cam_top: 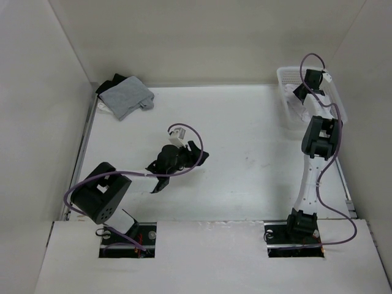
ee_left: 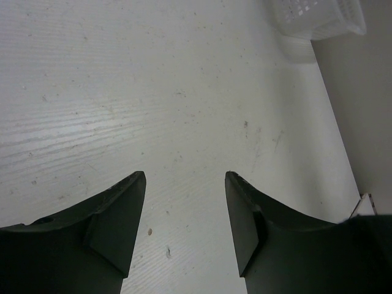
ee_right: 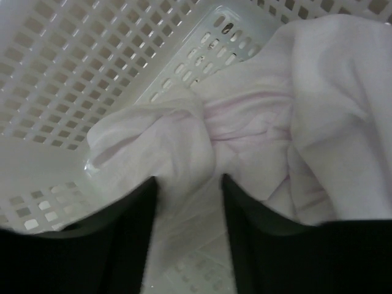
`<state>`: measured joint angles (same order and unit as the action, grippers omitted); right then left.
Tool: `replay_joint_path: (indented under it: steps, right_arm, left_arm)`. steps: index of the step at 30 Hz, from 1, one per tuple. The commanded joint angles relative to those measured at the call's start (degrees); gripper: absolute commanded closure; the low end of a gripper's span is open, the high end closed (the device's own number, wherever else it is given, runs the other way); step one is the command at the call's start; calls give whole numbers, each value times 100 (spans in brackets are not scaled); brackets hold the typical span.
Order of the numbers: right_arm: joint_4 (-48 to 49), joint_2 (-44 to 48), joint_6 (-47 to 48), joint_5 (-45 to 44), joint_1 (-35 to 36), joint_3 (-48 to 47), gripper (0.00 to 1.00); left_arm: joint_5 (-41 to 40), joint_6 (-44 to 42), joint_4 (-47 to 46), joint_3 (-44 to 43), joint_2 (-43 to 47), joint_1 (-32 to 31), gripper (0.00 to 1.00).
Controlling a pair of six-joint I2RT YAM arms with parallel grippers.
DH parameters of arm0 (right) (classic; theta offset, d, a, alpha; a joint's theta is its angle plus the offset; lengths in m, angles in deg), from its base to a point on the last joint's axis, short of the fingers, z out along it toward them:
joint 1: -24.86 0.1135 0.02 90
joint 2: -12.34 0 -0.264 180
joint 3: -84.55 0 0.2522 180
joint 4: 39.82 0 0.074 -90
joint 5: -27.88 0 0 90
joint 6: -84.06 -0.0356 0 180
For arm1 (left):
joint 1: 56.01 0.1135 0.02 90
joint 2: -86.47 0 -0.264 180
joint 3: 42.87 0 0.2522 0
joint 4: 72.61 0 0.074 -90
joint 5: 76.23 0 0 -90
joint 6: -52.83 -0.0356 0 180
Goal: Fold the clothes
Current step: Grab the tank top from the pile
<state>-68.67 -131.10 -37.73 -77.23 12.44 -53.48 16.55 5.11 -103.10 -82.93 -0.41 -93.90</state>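
The clothes, a plain white shirt (ee_right: pixel 318 92), lie crumpled inside the white plastic basket (ee_right: pixel 92 61) at the table's far right (cam_top: pixel 283 76). My right gripper (ee_right: pixel 188 179) reaches down into that basket (cam_top: pixel 303 92). Its jaws stand apart, and a bunched fold of the shirt lies between the fingertips without being pinched. My left gripper (cam_top: pixel 201 153) hovers over the middle of the table. In the left wrist view this gripper (ee_left: pixel 184 174) is open, with only bare tabletop between its fingers.
A grey garment (cam_top: pixel 125 95) lies folded on a black garment (cam_top: pixel 116 81) at the back left corner. White walls enclose the table on three sides. The basket (ee_left: pixel 318 15) shows at the top right of the left wrist view.
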Motion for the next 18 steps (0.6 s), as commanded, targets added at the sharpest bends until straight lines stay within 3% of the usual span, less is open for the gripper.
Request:
replay_joint_path:
  steps: [1,3,4,7,10,15,18]
  right_arm:
    - [-169,-290,-477,325,-80,-625,66]
    - [-109,-247,-634,369,-107,-512,91]
    - [23,-81,-714,386,-107,-285,99]
    - [1082,778,-767,386,-81,837,100]
    - [2902,2621,-872,492,-63,2674,100]
    - [3460,4891,-724,562,332,3882,100]
    - [3460,6650,-267,510,1034,4656,100]
  left_arm:
    - [170,69,-479,2,-40,67,47]
    - [178,78,-479,20,-23,102,47]
    - [170,78,-479,20,-14,111,47]
    - [187,87,-497,-6,-84,102,47]
    - [205,96,-532,-15,-32,58,47]
    - [170,157,-655,90,109,49,48]
    - [134,263,-638,125,284,102,48]
